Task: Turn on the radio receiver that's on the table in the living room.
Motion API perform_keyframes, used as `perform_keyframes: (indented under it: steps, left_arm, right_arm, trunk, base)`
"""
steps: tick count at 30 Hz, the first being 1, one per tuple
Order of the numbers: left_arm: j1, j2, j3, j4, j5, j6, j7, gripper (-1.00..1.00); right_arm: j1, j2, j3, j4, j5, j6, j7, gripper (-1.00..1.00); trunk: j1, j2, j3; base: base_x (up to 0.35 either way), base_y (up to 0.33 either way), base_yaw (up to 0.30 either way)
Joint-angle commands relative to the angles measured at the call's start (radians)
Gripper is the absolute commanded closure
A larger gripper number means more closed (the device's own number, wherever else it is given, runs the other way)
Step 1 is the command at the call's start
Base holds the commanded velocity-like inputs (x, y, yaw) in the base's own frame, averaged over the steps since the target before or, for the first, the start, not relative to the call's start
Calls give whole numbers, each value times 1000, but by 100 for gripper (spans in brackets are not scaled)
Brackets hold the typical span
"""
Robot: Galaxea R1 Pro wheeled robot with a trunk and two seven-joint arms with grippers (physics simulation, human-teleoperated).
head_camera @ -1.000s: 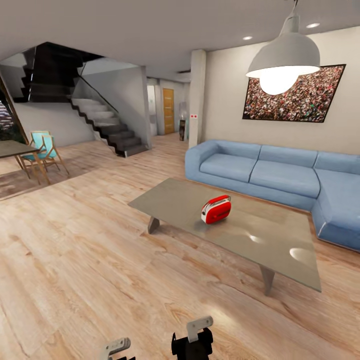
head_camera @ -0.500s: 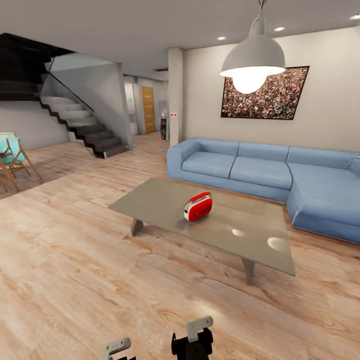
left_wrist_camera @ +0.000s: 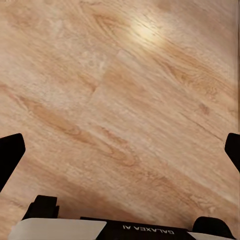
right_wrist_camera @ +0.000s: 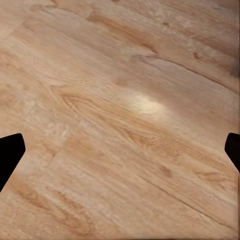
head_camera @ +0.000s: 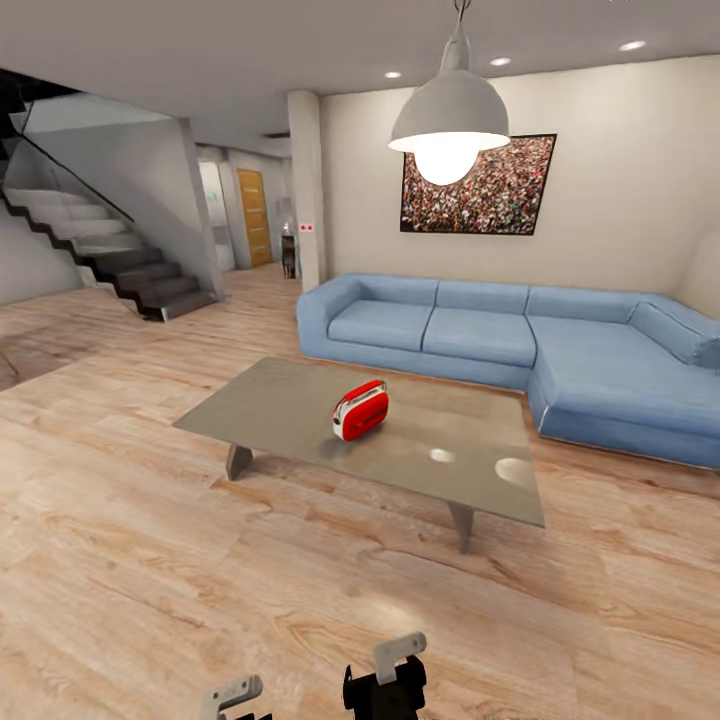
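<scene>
The red radio receiver (head_camera: 360, 409), with its white band, stands upright near the middle of the grey low table (head_camera: 270, 410), some way ahead of me across the wood floor. Both arms are tucked low at the head view's bottom edge, the left arm (head_camera: 230, 693) and the right arm (head_camera: 386, 678), far from the table. In the left wrist view the left gripper (left_wrist_camera: 120, 150) is open, its dark fingertips (left_wrist_camera: 10, 152) wide apart over bare floor. The right gripper (right_wrist_camera: 120, 150) is open in the same way, with nothing between its fingertips (right_wrist_camera: 10, 150).
A blue L-shaped sofa (head_camera: 520, 345) runs behind and to the right of the table. A white pendant lamp (head_camera: 449, 118) hangs above it, before a crowd picture (head_camera: 478, 186). Stairs (head_camera: 110, 260) rise at the far left. Wood plank floor (head_camera: 200, 560) lies between me and the table.
The whole head view has shifted: table, radio and sofa now sit further left in the picture, and the dining chair has left the frame. The camera moved; the arms kept their pose.
</scene>
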Motion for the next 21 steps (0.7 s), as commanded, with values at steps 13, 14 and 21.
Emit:
perform_keyframes:
  steps: [13,14,21]
  left_arm:
    - [0,-1,0,0,0,0,0,-100]
    - [0,-1,0,-1,0,0,0,-100]
    - [0,0,0,-1,0,0,0,-100]
  right_arm:
    - [0,0,-1,0,0,0,0,-100]
    - [0,0,-1,0,0,0,0,-100]
    - [0,0,-2,0,0,0,0,-100]
  trunk:
    - [0,0,-5]
    - [0,0,-5]
    - [0,0,-6]
  base:
    - [0,0,-250]
    - [0,0,-140]
    - [0,0,-46]
